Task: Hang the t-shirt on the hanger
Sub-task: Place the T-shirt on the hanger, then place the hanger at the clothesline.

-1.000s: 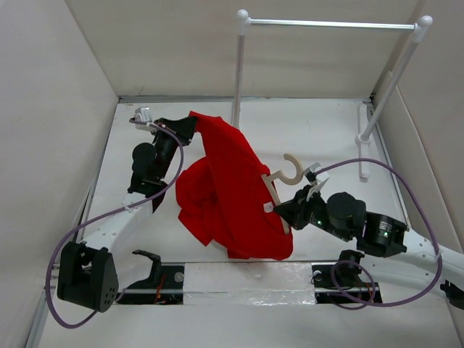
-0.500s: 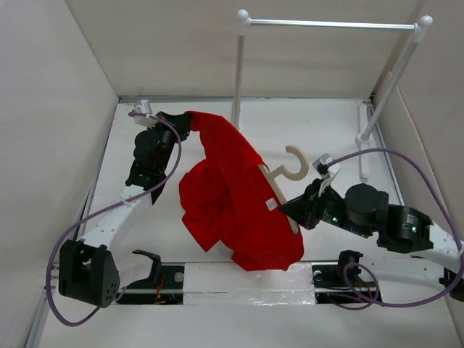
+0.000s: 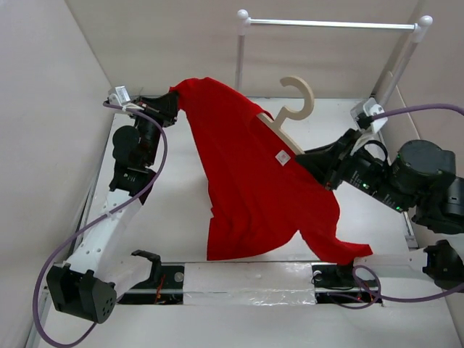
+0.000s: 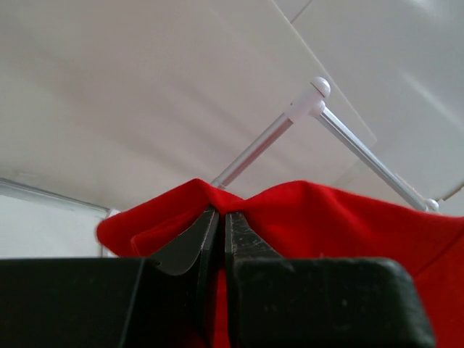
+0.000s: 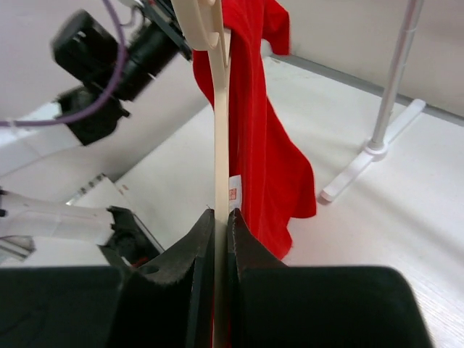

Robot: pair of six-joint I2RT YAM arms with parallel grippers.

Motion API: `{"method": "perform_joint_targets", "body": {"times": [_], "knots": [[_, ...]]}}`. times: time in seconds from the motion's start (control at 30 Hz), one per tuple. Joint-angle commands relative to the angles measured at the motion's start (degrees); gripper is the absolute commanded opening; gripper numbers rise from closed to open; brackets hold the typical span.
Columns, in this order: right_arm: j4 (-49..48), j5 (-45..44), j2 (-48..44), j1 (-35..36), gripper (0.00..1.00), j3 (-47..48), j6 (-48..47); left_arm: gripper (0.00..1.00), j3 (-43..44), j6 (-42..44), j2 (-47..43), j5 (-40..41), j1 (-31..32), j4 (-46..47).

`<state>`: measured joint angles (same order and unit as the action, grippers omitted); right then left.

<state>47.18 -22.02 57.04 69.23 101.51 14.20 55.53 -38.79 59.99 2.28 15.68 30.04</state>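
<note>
The red t-shirt [image 3: 254, 181] hangs stretched in the air between both arms, its hem trailing toward the near edge. My left gripper [image 3: 172, 101] is shut on a shoulder fold of the t-shirt [image 4: 304, 210] at upper left. My right gripper [image 3: 308, 158] is shut on the cream hanger [image 3: 290, 116], whose hook sticks up above the cloth and whose arm runs under the shirt. In the right wrist view the hanger [image 5: 220, 130] stands upright between the jaws with the t-shirt [image 5: 261, 145] and its white tag beside it.
The tall white rack [image 3: 330, 24] with a metal rail stands at the back right, its feet [image 3: 362, 138] on the table. It also shows in the left wrist view [image 4: 290, 119]. White walls close in the left and back sides.
Both arms have risen and spread apart. The shirt, bunched lower in the air before, now hangs stretched out. The hanger moved up and back toward the rail.
</note>
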Motion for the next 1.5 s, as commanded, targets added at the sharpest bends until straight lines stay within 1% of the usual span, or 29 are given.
{"method": "perform_joint_targets", "body": {"times": [0.0,0.1,0.13,0.2,0.33,0.37,0.47,0.5,0.53,0.63,0.73,0.77,0.8,0.83,0.9,0.93,0.97,1.0,1.03,1.13,1.17,1.2,1.23,1.27,1.3,1.37,1.4,1.43,1.47], "knots": [[-0.2,-1.2,1.6,-1.6,0.00,5.4,-4.0,0.00,-0.1,1.5,-0.5,3.0,-0.4,-0.2],[4.8,-1.6,4.4,-1.6,0.00,18.3,-6.4,0.00,3.2,0.6,1.2,0.8,-0.4,-1.2],[6.5,-1.3,6.7,-1.6,0.00,25.8,-6.9,0.00,3.6,-0.1,1.6,0.3,-0.4,-1.0],[6.4,-0.7,8.2,-1.6,0.00,28.0,-7.9,0.00,4.7,-0.2,1.6,-0.1,0.7,-1.0],[-3.6,-2.1,4.3,-3.0,0.00,7.6,-6.5,0.00,3.1,-0.1,1.2,0.4,1.3,-1.1],[-4.5,-0.5,3.1,-5.9,0.00,0.3,-5.8,0.00,1.2,-0.1,1.1,0.5,1.3,-1.1],[-8.6,5.0,0.5,-12.4,0.00,-7.3,-6.0,0.00,-2.5,-0.6,-0.3,0.5,1.3,-0.7],[-8.7,7.5,-0.2,-14.8,0.00,-7.6,-6.1,0.00,-5.4,-1.2,-0.7,0.7,1.3,-0.4],[-8.9,8.4,-0.8,-18.7,0.00,-7.7,-6.2,0.00,-6.6,-1.5,-2.2,1.0,1.3,0.6],[-9.7,11.9,-2.7,-23.9,0.00,-7.7,-6.5,0.00,-9.2,-1.6,-3.5,2.6,1.3,-0.2],[-10.4,12.9,-3.2,-26.2,0.00,-7.3,-6.7,0.00,-10.8,-1.9,-4.0,3.4,1.3,-1.8],[-10.2,12.4,-3.1,-27.2,0.00,-7.1,-7.0,0.02,-11.5,-2.2,-4.3,3.0,1.3,-1.4],[-10.0,11.3,-3.0,-27.8,0.00,-7.2,-7.3,0.20,-13.5,-2.4,-4.4,2.1,1.3,-0.5],[-9.2,11.0,-2.0,-28.5,0.00,-7.1,-7.6,0.27,-14.4,-2.9,-4.8,0.3,1.3,1.2],[-8.1,10.0,-0.7,-31.7,0.00,-6.8,-8.5,0.38,-16.5,-3.1,-5.4,-1.7,1.3,2.6],[-8.1,10.1,0.5,-32.9,0.00,-6.9,-8.8,0.38,-17.0,-3.1,-6.5,-4.3,1.3,3.0],[-8.3,10.2,1.1,-34.3,0.00,-7.4,-9.3,0.38,-17.6,-2.5,-7.2,-5.0,1.3,3.2],[-8.6,10.2,1.6,-37.4,0.00,-7.6,-9.4,0.29,-18.3,-2.3,-7.9,-5.7,1.3,3.3],[-8.9,10.3,2.2,-39.0,0.00,-7.7,-9.4,0.22,-19.6,-1.9,-9.8,-7.1,1.3,3.3],[-10.8,11.6,5.4,-46.4,0.00,-6.5,-9.1,0.09,-22.6,-0.6,-13.1,-11.7,1.3,2.6],[-11.4,12.6,6.4,-48.0,0.00,-6.2,-8.7,0.03,-23.8,-0.5,-13.9,-12.6,2.1,2.8],[-11.9,13.8,8.2,-49.6,0.00,-5.3,-8.5,0.00,-25.1,1.2,-14.7,-12.3,3.6,3.0],[-12.7,13.7,9.3,-51.9,0.00,-4.7,-8.1,0.00,-26.6,2.1,-15.8,-9.3,5.7,2.0],[-13.0,13.2,10.2,-52.8,0.00,-4.0,-7.6,0.00,-27.3,3.2,-15.9,-7.7,10.5,1.5],[-13.4,11.9,12.0,-53.6,0.00,-2.4,-7.4,0.00,-27.8,4.5,-15.6,-6.2,13.3,1.3],[-13.8,11.5,13.8,-56.5,0.00,-0.2,-6.8,0.00,-28.2,9.8,-13.3,1.4,19.3,0.3],[-13.8,11.5,14.8,-57.4,0.00,1.0,-6.7,0.00,-27.9,11.3,-12.4,4.6,24.5,-0.3],[-14.0,11.0,16.9,-58.2,0.00,3.5,-6.6,0.00,-26.9,13.6,-10.9,8.6,26.5,-1.2],[-13.9,10.5,18.0,-59.5,0.00,4.7,-6.3,0.00,-26.2,14.4,-10.2,9.2,27.9,-1.7]]}}
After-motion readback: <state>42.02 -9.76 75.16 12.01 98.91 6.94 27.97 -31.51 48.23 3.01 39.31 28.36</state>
